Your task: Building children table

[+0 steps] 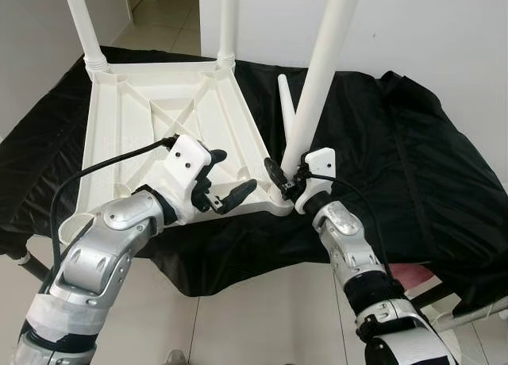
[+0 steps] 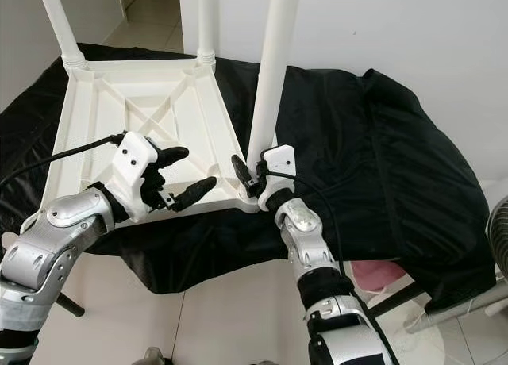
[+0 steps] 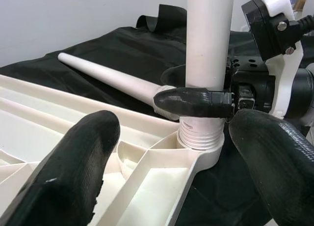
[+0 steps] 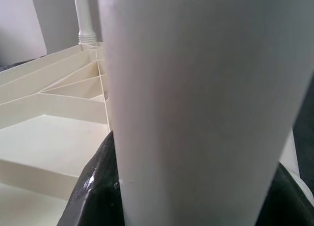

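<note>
Two legs already stand screwed into the far corners of the upturned tabletop (image 1: 167, 119), at the upper left of the head view, so the build looks roughly half done. The tabletop lies underside up on a black cloth (image 1: 397, 159) spread over the bench, ribs showing.

The step in hand is the third leg (image 1: 321, 71). It stands nearly upright at the near right corner, lower centre of the frame, leaning slightly to the right, with its threaded end sitting in the corner socket (image 3: 201, 137). The left wrist view shows several threads above the socket rim, so I judge it only partly screwed home. The right claw (image 1: 284, 182) is clamped on this leg just above the socket, one black finger wrapped across its front. The left claw (image 1: 221, 182) hovers with its fingers apart over the near edge of the tabletop, just beside the socket and touching nothing that I can make out.

A fourth leg (image 1: 286, 103) lies loose on the cloth behind the upright one.

Next, the leg likely needs further turning until the threads vanish, with the left claw steadying the tabletop against the twist; then the loose leg goes into the near left corner.
</note>
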